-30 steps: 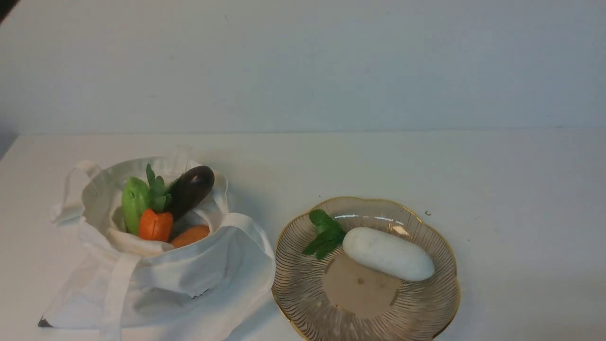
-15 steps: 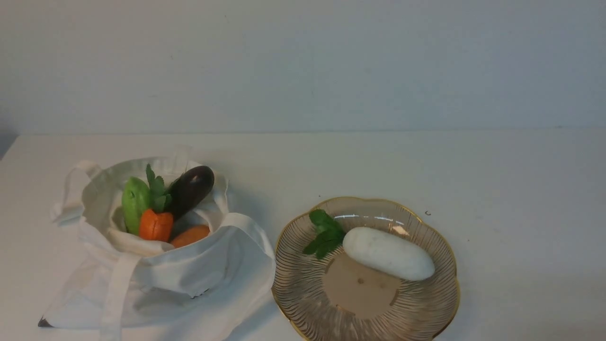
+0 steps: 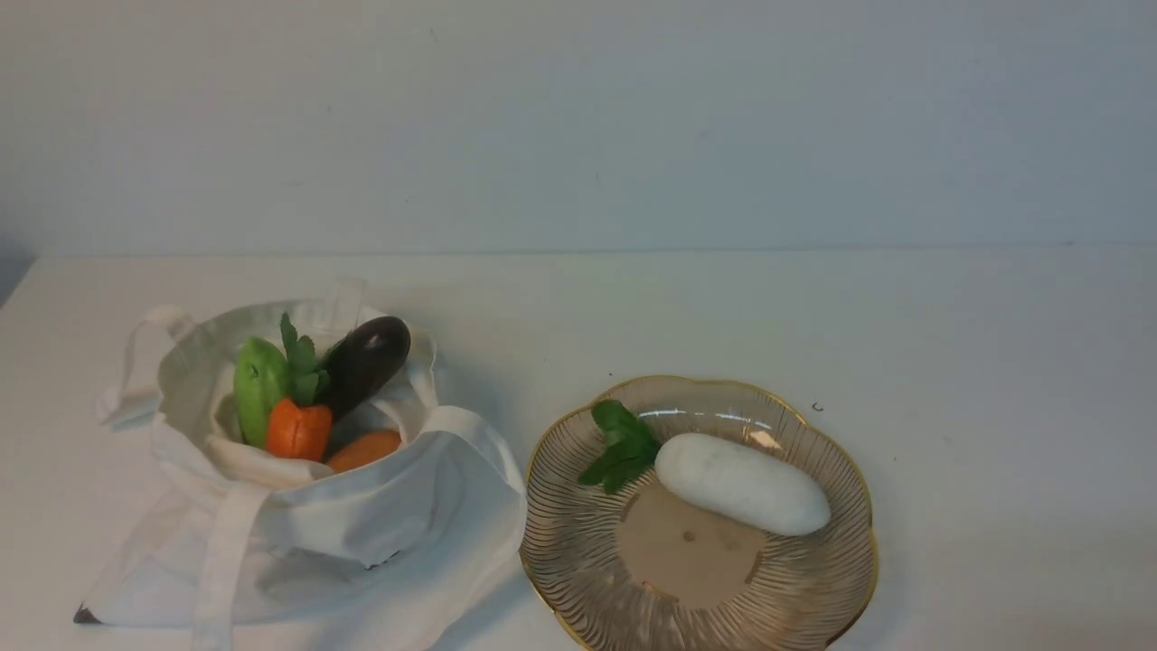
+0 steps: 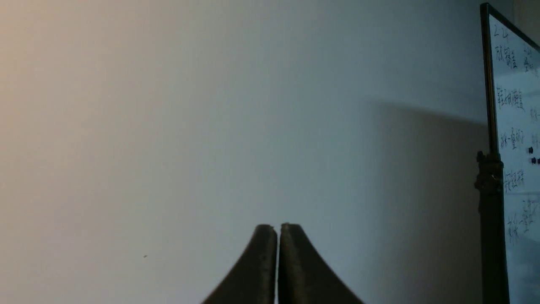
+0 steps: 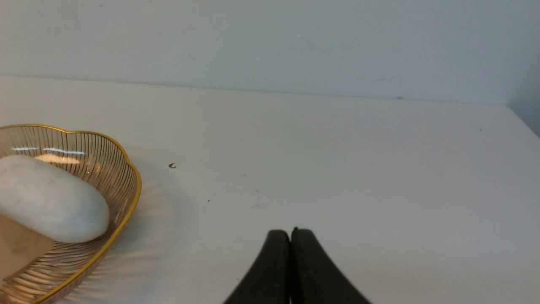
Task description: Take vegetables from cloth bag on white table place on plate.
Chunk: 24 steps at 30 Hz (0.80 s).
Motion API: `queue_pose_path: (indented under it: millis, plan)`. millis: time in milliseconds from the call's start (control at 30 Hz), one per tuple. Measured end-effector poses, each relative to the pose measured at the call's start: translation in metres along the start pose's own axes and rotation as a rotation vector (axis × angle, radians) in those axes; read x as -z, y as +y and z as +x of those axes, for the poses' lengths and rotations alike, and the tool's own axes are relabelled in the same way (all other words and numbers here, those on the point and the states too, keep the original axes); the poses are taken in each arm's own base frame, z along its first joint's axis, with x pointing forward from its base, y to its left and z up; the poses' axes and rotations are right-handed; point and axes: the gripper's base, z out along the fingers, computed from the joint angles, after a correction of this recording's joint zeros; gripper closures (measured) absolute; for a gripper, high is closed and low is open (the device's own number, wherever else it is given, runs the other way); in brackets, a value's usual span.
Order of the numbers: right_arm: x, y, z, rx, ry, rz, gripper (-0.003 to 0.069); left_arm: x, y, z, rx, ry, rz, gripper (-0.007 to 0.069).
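Observation:
The white cloth bag (image 3: 298, 533) lies at the front left of the white table (image 3: 994, 344). In its open mouth are a dark purple eggplant (image 3: 366, 360), a green vegetable (image 3: 258, 384), an orange bell pepper and a carrot (image 3: 363, 449). The gold-rimmed glass plate (image 3: 578, 551) stands to its right and holds the white radish (image 3: 741, 484) with its green sprig (image 3: 622, 445). The plate (image 5: 105, 169) and radish (image 5: 46, 198) also show in the right wrist view. My right gripper (image 5: 290, 231) is shut and empty, to the right of the plate. My left gripper (image 4: 278, 226) is shut and empty, facing a wall.
A whiteboard with writing (image 4: 514, 139) on a dark stand shows in the left wrist view. A small dark speck (image 3: 817, 407) lies on the table behind the plate. A pale wall (image 3: 578, 117) rises behind the table's far edge.

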Motion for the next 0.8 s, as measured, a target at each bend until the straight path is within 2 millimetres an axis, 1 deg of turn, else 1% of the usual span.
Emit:
queue_pose_path:
  millis: [33, 67, 133, 233, 267, 300, 333, 367, 433, 467, 500, 533, 567, 600, 667, 800]
  plan:
    - [0.0, 0.0, 0.0, 0.0, 0.0, 0.0, 0.0674, 0.003, 0.0, 0.003, -0.026, 0.006, 0.005, 0.0629]
    - [0.0, 0.0, 0.0, 0.0, 0.0, 0.0, 0.0674, 0.003, -0.001, 0.005, -0.006, 0.012, 0.007, 0.0629]
    - [0.0, 0.0, 0.0, 0.0, 0.0, 0.0, 0.0674, 0.01, -0.002, 0.016, -0.009, 0.046, 0.026, 0.0629]
    - [0.0, 0.0, 0.0, 0.0, 0.0, 0.0, 0.0674, 0.023, -0.003, 0.039, -0.015, 0.131, 0.047, 0.0629]
    - [0.0, 0.0, 0.0, 0.0, 0.0, 0.0, 0.0674, 0.024, -0.003, 0.04, 0.006, 0.134, 0.045, 0.0629]
    - [0.0, 0.0, 0.0, 0.0, 0.0, 0.0, 0.0674, 0.03, -0.002, 0.054, -0.009, 0.182, 0.037, 0.0629]
    - [0.0, 0.0, 0.0, 0.0, 0.0, 0.0, 0.0674, 0.034, -0.001, 0.062, -0.008, 0.206, 0.028, 0.0629]
    - [0.0, 0.0, 0.0, 0.0, 0.0, 0.0, 0.0674, 0.035, -0.001, 0.062, 0.006, 0.203, 0.027, 0.0629]
    - [0.0, 0.0, 0.0, 0.0, 0.0, 0.0, 0.0674, 0.043, 0.003, 0.083, -0.001, 0.264, -0.016, 0.0629]
    - [0.0, 0.0, 0.0, 0.0, 0.0, 0.0, 0.0674, 0.044, 0.003, 0.087, -0.008, 0.275, -0.022, 0.0629]
    - [0.0, 0.0, 0.0, 0.0, 0.0, 0.0, 0.0674, 0.049, 0.007, 0.099, 0.003, 0.303, -0.077, 0.0629]
    - [0.0, 0.0, 0.0, 0.0, 0.0, 0.0, 0.0674, 0.053, 0.009, 0.106, 0.002, 0.311, -0.121, 0.0629]
    - [0.0, 0.0, 0.0, 0.0, 0.0, 0.0, 0.0674, 0.058, 0.012, 0.117, 0.0, 0.331, -0.171, 0.0629]
    - [0.0, 0.0, 0.0, 0.0, 0.0, 0.0, 0.0674, 0.06, 0.014, 0.121, -0.001, 0.339, -0.193, 0.0629]
    - [0.0, 0.0, 0.0, 0.0, 0.0, 0.0, 0.0674, 0.072, 0.021, 0.141, -0.019, 0.36, -0.317, 0.0629]
    - [0.0, 0.0, 0.0, 0.0, 0.0, 0.0, 0.0674, 0.092, 0.028, 0.169, -0.067, 0.388, -0.463, 0.0629]
